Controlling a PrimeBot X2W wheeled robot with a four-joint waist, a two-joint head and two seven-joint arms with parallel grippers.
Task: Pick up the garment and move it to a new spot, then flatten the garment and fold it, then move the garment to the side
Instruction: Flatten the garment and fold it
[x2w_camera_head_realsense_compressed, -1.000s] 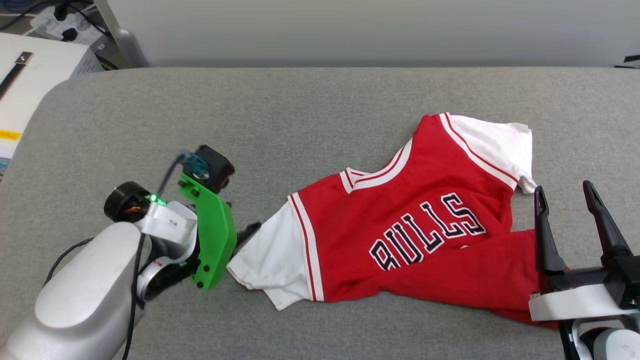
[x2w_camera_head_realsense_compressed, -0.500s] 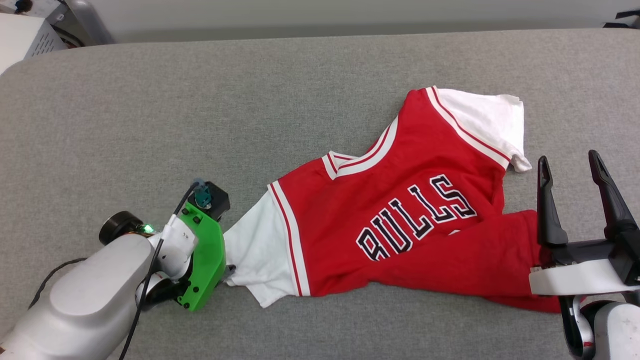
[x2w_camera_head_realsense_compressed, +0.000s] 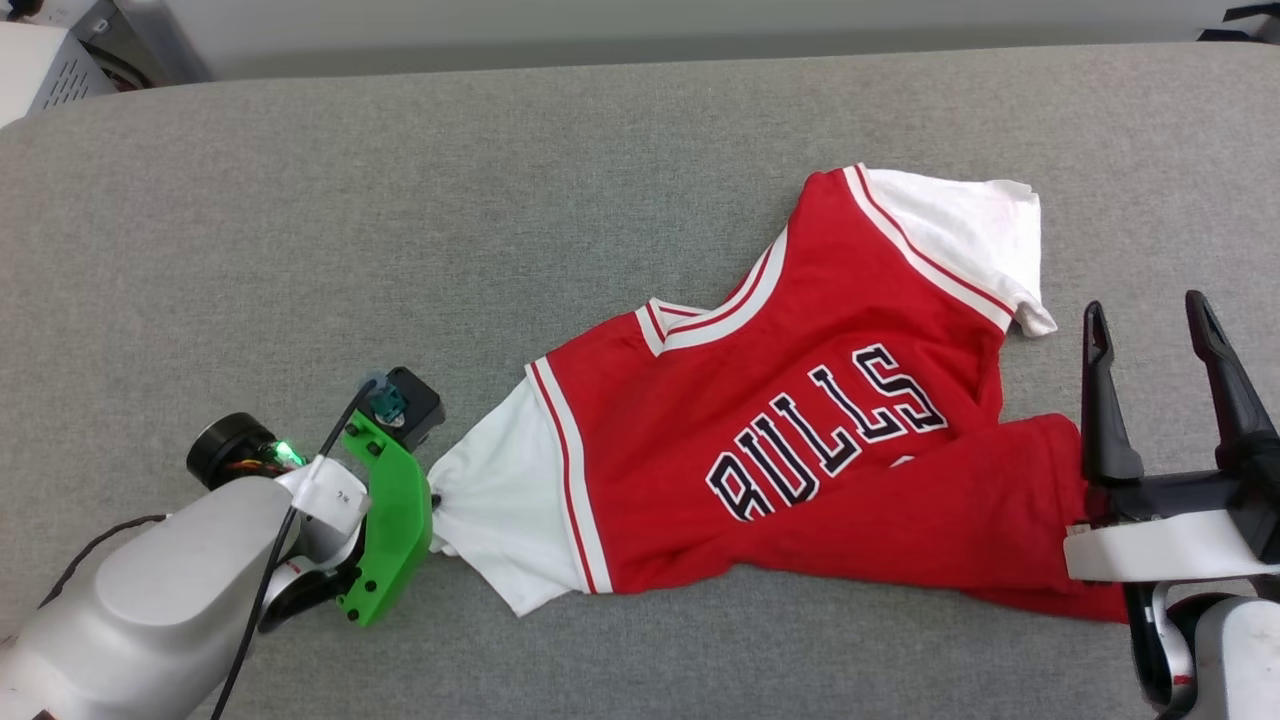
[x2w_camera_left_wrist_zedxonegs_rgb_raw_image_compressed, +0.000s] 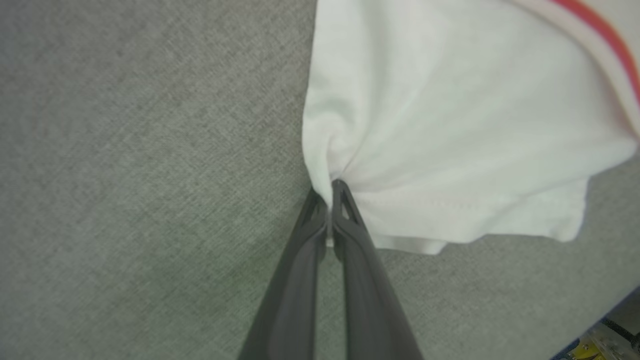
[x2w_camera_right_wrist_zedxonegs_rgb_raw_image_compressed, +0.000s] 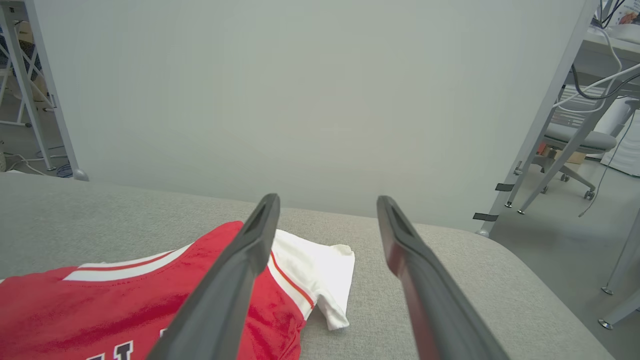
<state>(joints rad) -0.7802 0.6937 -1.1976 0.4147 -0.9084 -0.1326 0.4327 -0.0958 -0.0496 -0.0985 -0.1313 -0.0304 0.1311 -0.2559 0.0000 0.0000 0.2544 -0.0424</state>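
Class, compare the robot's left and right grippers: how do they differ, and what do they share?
The left gripper is shut on the garment, pinching its white sleeve; the right gripper is open, holding nothing. The left points mostly down at the garment; the right points forward. Both have two long dark fingers.

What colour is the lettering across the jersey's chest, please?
The lettering is black with a white outline, clearest in the head view.
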